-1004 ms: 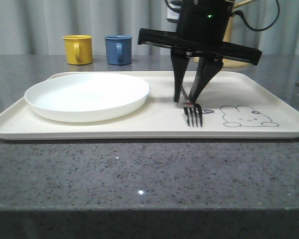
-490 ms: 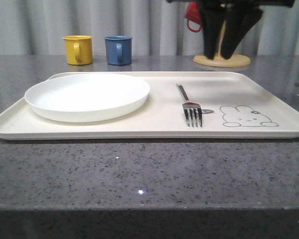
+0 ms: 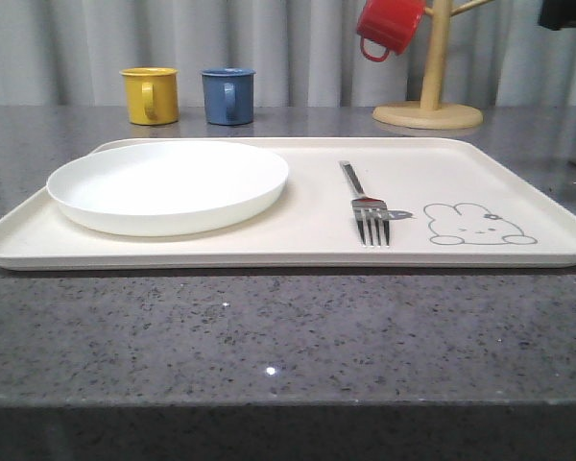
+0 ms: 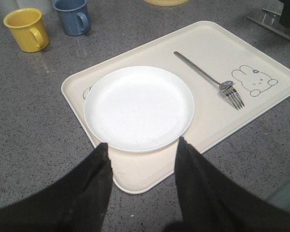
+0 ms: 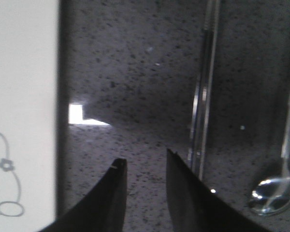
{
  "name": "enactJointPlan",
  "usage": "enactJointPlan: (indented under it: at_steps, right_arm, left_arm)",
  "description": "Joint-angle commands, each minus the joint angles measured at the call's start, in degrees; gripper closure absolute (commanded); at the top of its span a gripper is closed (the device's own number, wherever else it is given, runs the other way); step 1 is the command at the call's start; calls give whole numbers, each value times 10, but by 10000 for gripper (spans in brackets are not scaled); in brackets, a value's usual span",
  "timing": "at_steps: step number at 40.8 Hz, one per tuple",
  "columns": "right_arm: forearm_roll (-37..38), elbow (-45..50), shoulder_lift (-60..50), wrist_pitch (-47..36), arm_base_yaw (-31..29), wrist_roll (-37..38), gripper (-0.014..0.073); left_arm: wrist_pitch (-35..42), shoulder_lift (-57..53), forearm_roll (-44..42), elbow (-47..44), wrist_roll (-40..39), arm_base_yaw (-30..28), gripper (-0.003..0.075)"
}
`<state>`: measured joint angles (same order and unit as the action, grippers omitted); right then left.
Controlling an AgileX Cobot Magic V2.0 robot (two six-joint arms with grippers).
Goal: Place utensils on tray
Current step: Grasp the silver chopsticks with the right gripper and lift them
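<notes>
The silver fork (image 3: 367,206) lies on the cream tray (image 3: 518,182), between the white plate and the rabbit drawing, tines toward the front; the left wrist view shows the fork (image 4: 208,79) too. My left gripper (image 4: 142,147) is open above the tray's corner (image 4: 145,186) with nothing between its fingers. My right gripper (image 5: 144,162) is open over bare grey counter, just beside the tray's edge (image 5: 24,96). The chopsticks (image 5: 203,96) lie close beside one finger, and the spoon (image 5: 282,169) lies farther out on the counter.
A round white plate (image 3: 168,184) takes up the tray's left half. Yellow (image 3: 151,94) and blue (image 3: 228,94) mugs stand behind the tray. A wooden mug tree (image 3: 432,67) with a red mug (image 3: 388,24) stands at the back right.
My right gripper let go of the fork, rose off the tray and moved out to the right, to the top right edge of the front view. The fork stays where it was laid.
</notes>
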<state>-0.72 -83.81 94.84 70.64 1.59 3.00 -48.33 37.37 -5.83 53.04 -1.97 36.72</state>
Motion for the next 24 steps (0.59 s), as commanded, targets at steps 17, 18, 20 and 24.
enactJointPlan:
  at_steps: [17, 18, 20, 24]
  right_arm:
    - [-6, -9, 10, 58, -72, -79, 349]
    - [-6, -9, 12, 58, -72, -79, 349]
    - [-6, -9, 18, 58, -72, -79, 349]
    - [-7, -9, 30, 58, -72, -79, 349]
  left_arm:
    - [43, 1, -2, 15, -5, 3, 427]
    - [43, 1, -2, 15, -5, 3, 427]
    - [43, 1, -2, 15, -5, 3, 427]
    - [43, 1, -2, 15, -5, 3, 427]
